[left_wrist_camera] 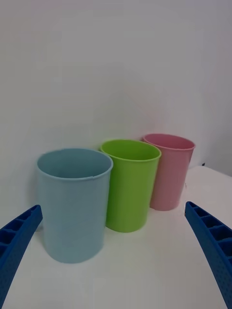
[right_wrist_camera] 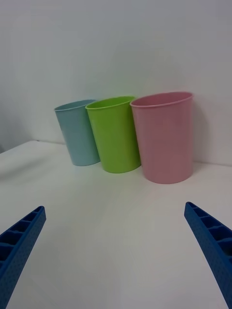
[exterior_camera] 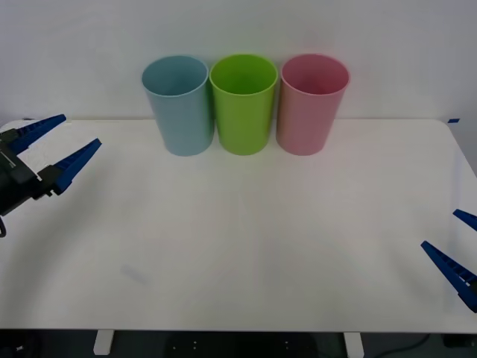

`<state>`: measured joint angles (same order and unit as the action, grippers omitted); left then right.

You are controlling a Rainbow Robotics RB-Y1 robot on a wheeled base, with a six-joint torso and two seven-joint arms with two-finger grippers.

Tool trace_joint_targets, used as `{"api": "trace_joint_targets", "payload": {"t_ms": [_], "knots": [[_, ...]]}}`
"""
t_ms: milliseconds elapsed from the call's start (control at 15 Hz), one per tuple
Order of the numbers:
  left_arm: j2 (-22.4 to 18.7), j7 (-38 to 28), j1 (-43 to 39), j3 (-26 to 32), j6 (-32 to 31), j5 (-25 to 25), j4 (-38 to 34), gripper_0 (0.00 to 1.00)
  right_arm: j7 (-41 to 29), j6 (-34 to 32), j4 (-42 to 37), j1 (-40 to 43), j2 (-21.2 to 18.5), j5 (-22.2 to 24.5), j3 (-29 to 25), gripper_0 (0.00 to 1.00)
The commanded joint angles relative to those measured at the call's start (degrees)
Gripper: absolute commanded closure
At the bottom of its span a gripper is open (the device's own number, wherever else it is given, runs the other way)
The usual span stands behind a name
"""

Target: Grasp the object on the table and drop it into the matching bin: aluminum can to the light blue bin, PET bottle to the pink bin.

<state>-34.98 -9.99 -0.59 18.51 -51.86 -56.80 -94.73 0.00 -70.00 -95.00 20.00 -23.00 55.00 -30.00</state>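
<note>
The light blue bin (exterior_camera: pixel 179 112) (left_wrist_camera: pixel 72 207) (right_wrist_camera: pixel 79 133) stands at the back of the white table (exterior_camera: pixel 246 246), left of centre. The pink bin (exterior_camera: pixel 309 112) (right_wrist_camera: pixel 164 140) (left_wrist_camera: pixel 169 174) stands upright at the right end of the same row. The object, the aluminum can, is out of view. My left gripper (exterior_camera: pixel 80 130) (left_wrist_camera: pixel 113 205) hovers open over the table's left edge, pointing toward the light blue bin, with nothing between its fingers. High above the table's right edge, my right gripper (exterior_camera: pixel 440 229) (right_wrist_camera: pixel 115 206) is open and holds nothing.
A lime green bin (exterior_camera: pixel 242 108) (right_wrist_camera: pixel 116 135) (left_wrist_camera: pixel 130 188) stands between the blue and pink ones, almost touching both. A plain white wall rises right behind the row. Bare tabletop stretches from the bins to the front edge.
</note>
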Motion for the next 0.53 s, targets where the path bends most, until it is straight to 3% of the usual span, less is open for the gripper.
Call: {"api": "trace_joint_targets", "payload": {"t_ms": [67,533], "knots": [[0.0,-0.2,-3.3,4.7,-4.7,-3.2,-1.7,0.0,0.0,0.0,0.0,0.0,0.0,0.0,0.0,0.0],[-0.8,-0.2,-10.2,10.5,-8.5,-6.0,-3.9,0.0,0.0,0.0,0.0,0.0,0.0,0.0,0.0,0.0]]}}
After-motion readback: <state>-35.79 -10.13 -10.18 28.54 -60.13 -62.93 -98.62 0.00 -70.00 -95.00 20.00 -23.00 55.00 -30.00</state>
